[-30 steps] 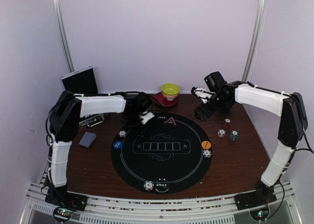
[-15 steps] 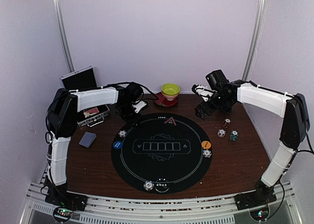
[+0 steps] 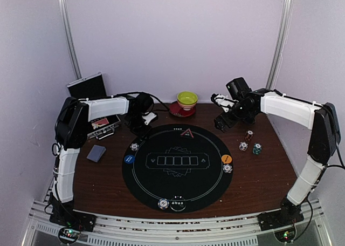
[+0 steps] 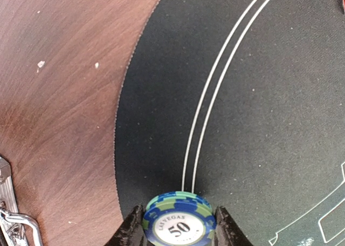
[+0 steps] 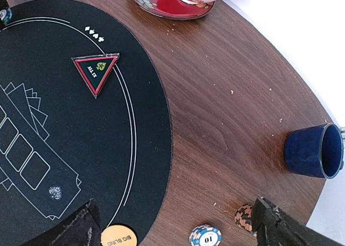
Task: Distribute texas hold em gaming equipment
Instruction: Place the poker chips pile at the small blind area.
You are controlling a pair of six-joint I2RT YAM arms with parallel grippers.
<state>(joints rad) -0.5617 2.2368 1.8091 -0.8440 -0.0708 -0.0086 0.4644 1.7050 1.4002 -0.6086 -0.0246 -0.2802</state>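
My left gripper (image 4: pixel 179 234) is shut on a small stack of blue and green chips (image 4: pixel 179 220) marked 50, held above the far-left edge of the black round mat (image 3: pixel 178 186). In the top view the left gripper (image 3: pixel 142 120) hangs by the mat's back-left rim. Over the table's back right, my right gripper (image 3: pixel 222 122) stands open with nothing in it. Below it lie an orange Big Blind disc (image 5: pixel 118 237), a blue-white chip (image 5: pixel 205 236) and an orange-black chip (image 5: pixel 244 216). A blue disc (image 3: pixel 129 159), white chips (image 3: pixel 134 147) and a grey-blue card deck (image 3: pixel 96 153) lie at the left.
A yellow-green bowl (image 3: pixel 187 99) on a red saucer (image 5: pixel 161 7) stands at the back centre. A dark blue mug (image 5: pixel 312 150) sits near the table's back-right edge. An open metal case (image 3: pixel 99 124) lies at the back left. A red All-In triangle (image 5: pixel 96 69) rests on the mat.
My left arm has swung back and to the left, carrying the chips from over the mat's far rim toward its back-left edge. The right arm has barely shifted.
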